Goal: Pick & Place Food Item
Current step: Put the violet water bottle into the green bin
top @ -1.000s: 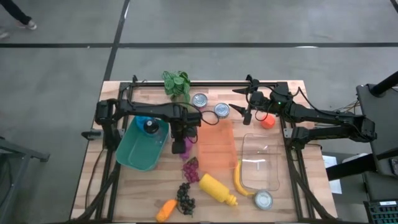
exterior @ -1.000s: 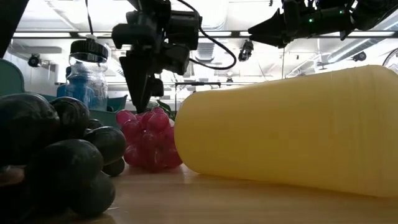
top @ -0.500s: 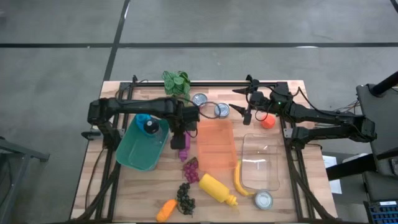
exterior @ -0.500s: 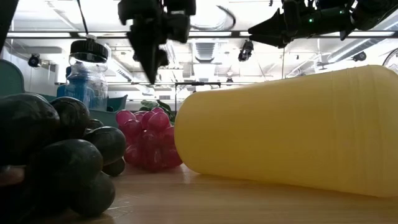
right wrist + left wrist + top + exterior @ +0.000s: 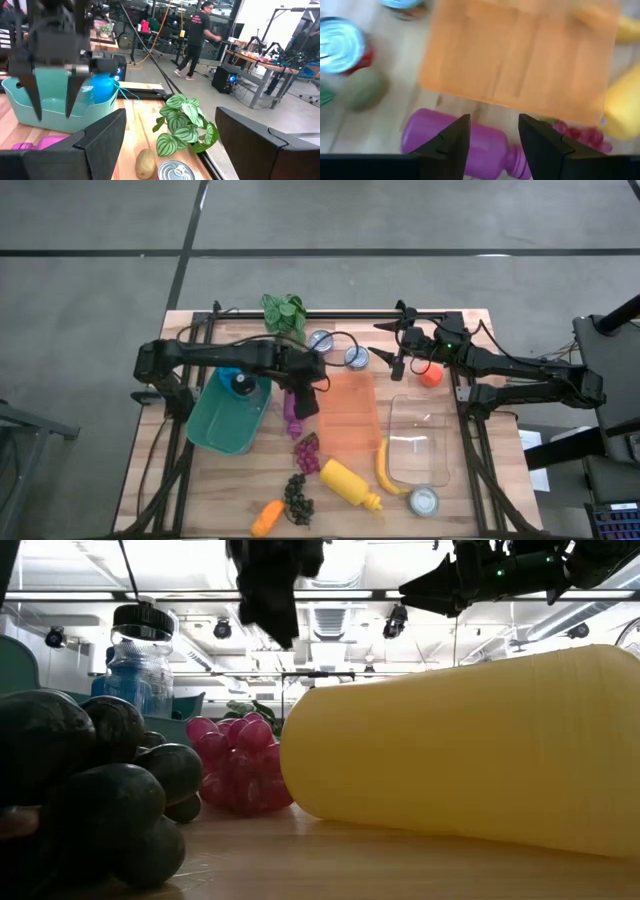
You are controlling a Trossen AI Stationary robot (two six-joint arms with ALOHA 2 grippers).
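Purple plastic is the likely target here: a purple toy bottle (image 5: pixel 291 417) lies flat on the wooden surface (image 5: pixel 470 480) near its middle, just toward 12 o'clock from a bunch of pink-red toy grapes (image 5: pixel 307 452). Those in turn sit beyond the yellow squeeze bottle (image 5: pixel 347 482) and the dark grape cluster (image 5: pixel 297 498) at the 6 o'clock edge. Its long axis runs roughly from 12 to 6 o'clock, and the narrower end seems to point toward the grapes. The left hand (image 5: pixel 492 142) hangs raised above it, its fingers spread and pinching nothing, with the toy showing in the gap between them. So the pick is the step in hand, not yet made, I judge. The next move calls for a straight descent with the fingers set across the toy's short width, then a close and a lift toward a container. At 3 o'clock of the toy lies an orange translucent board (image 5: pixel 347 412), and at 9 o'clock a teal plastic bin (image 5: pixel 215 430). Farther off, toward 1 o'clock, the right hand (image 5: pixel 385 352) waits with its fingers wide apart and empty.
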